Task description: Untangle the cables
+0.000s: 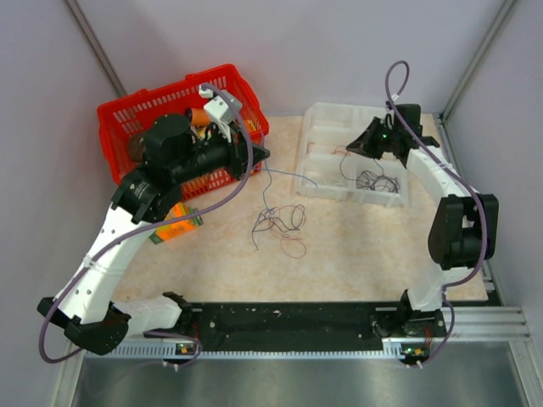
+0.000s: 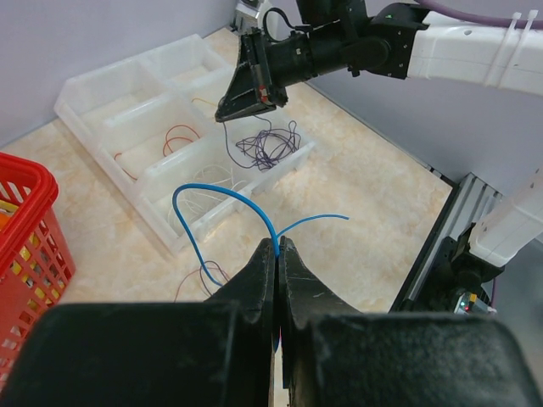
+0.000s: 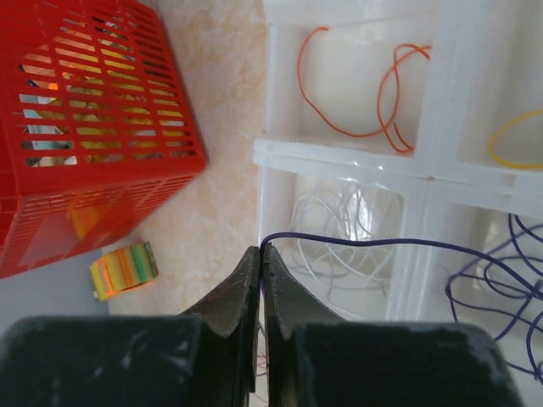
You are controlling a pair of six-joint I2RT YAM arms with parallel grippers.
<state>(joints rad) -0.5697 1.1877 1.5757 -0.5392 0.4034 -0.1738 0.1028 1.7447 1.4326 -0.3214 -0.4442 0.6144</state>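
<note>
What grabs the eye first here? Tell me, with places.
The red basket at the far left, then the tangle of thin cables mid-table. The left gripper pinches a blue wire; the right gripper pinches a purple wire over the clear tray.

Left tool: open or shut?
Shut: the left tool pinches the blue cable, jaws closed together, in the left wrist view.

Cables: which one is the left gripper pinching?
The light blue cable, arching out of the shut left gripper. The right gripper pinches a dark purple cable instead.
</note>
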